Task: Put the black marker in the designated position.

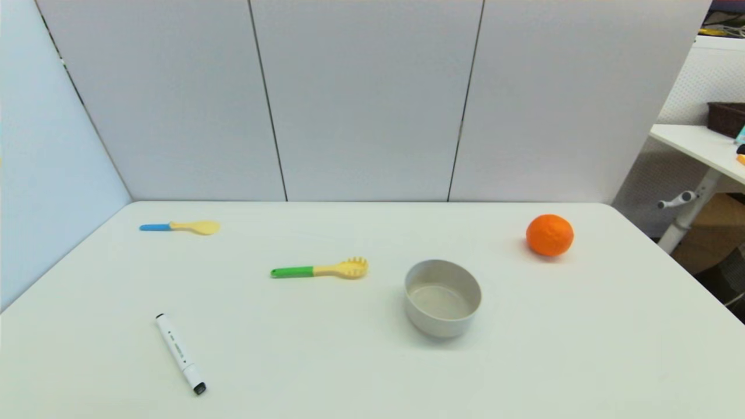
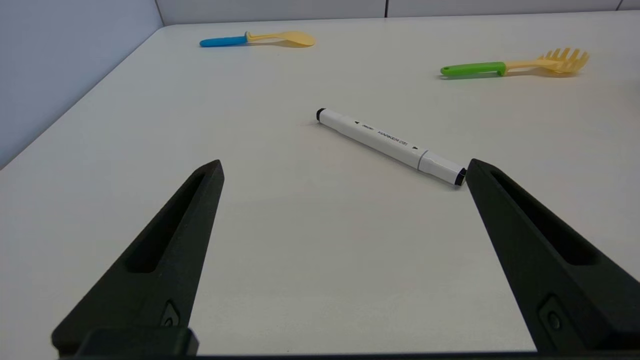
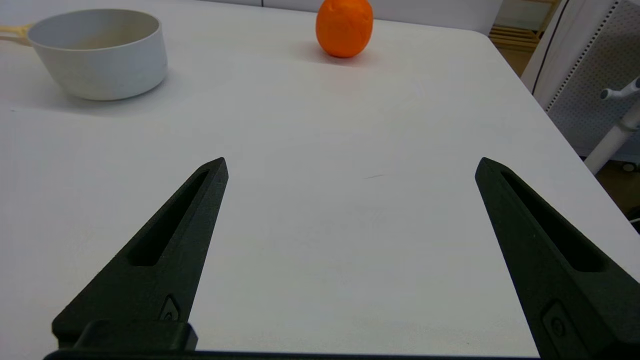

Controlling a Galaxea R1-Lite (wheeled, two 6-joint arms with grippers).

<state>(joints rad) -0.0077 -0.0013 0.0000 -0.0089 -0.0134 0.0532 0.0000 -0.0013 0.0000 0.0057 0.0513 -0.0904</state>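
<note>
left hand (image 2: 342, 167) hangs low over the near-left part of the surface (image 1: 326, 361), its fingers spread wide with nothing between them. the marker (image 1: 180, 353) lies flat just beyond it, untouched, at the near left of the surface. its long axis runs near to far at a slant, with the black-tipped end nearer and a little to the right, close by one fingertip in the left wrist view. the left hand is much the nearer one, so the pickup looks like its job; it would likely have to move forward and turn to close across the barrel. right hand (image 3: 350, 167) hovers over the near right, also spread and empty, well apart from the marker.

farther out, a grey bowl (image 1: 443, 297) sits right of centre, and a green-handled fork (image 1: 319, 269) lies left of it. a blue-handled spoon (image 1: 180, 227) lies at the far left, an orange (image 1: 549, 235) at the far right. pale panels wall the far and left sides; another table stands off to the right.
</note>
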